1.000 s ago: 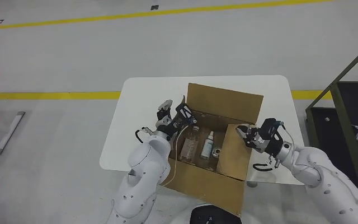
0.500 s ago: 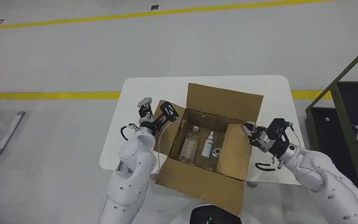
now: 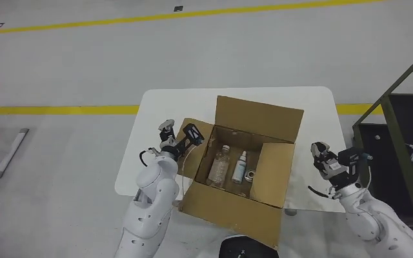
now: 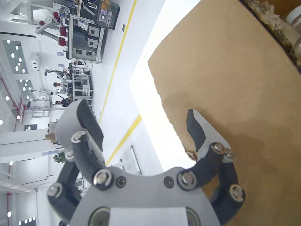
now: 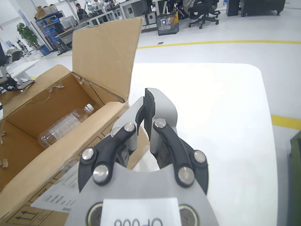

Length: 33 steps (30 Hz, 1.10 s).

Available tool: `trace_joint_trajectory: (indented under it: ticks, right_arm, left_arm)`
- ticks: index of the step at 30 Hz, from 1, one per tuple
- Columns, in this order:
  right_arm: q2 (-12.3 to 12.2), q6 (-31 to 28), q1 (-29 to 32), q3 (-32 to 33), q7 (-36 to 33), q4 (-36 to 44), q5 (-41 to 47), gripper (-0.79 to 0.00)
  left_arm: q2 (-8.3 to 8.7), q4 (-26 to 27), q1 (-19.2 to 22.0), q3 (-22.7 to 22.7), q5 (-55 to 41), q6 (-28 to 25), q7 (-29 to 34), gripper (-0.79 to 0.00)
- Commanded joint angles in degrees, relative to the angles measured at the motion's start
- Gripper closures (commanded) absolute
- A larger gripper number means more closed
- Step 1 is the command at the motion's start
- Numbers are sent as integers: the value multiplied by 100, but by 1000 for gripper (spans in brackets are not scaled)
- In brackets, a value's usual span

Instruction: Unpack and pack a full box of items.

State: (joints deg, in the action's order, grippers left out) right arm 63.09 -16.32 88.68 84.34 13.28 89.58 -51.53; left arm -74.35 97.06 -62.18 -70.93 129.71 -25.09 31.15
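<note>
The cardboard box point(image 3: 232, 213) stands open, unpacking apparently due. Left gripper point(image 4: 136, 109) fingers spread wide at a flap point(image 4: 223, 71); right gripper point(image 5: 147, 99) fingers pinched together, empty. Next: reach the water bottle point(image 3: 220, 166).

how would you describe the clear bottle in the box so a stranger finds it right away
On the white table stands an open cardboard box. The clear bottle lies on the box floor, its white cap toward the tall back flap. It is see-through and the longest thing in there; the white bottle beside it is shorter and solid in colour.
</note>
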Motion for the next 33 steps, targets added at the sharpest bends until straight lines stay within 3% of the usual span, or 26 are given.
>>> trace_joint_trajectory:
  ticks: [1,8,21,29,33]
  right_arm:
    - [10,29,51,-50,-143,-12,-2,0]
    - [84,-127,-127,-455,-348,-145,-5,0]
    - [197,-712,-1293,-971,-502,-941,-375,0]
    - [289,-842,-1885,-1275,-515,-1461,-497,0]
    - [315,-821,-1990,-1318,-397,-1622,-565,0]
  left_arm:
    - [1,104,-30,-22,33,-9,34,-785]
    - [-7,525,-106,-219,-282,-21,107,-785]
    - [-15,1440,-359,-347,-588,-128,312,-785]
    - [-20,1674,-388,-401,-615,-97,350,-785]
    - [-51,1759,-400,-519,-1290,-18,298,-785]
